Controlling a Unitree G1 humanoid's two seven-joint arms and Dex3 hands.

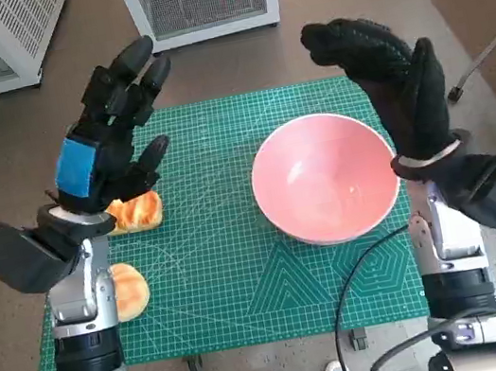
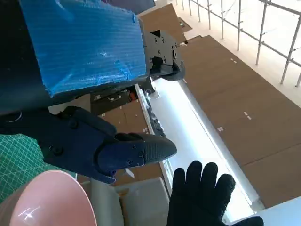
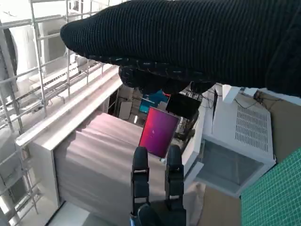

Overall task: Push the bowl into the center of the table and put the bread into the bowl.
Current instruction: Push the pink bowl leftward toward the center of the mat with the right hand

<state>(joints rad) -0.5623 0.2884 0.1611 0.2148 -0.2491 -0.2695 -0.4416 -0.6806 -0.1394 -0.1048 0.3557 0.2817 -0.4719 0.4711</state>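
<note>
I see a green mat [image 1: 244,273] covering the bench, pink bowl [image 1: 325,177] on it; both hands [image 1: 107,124] [image 1: 392,74] raised, fingers spread, empty. My left forearm partly hides two breads [image 1: 136,211] [image 1: 129,289] left of the bowl.

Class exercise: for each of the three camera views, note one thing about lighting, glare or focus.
Head view: even light, small glare spots inside the pink bowl. Left wrist view: a bright strip behind the left robot hand is overexposed. Right wrist view: the right robot hand is near and dark; the upper left background is washed out.
</note>
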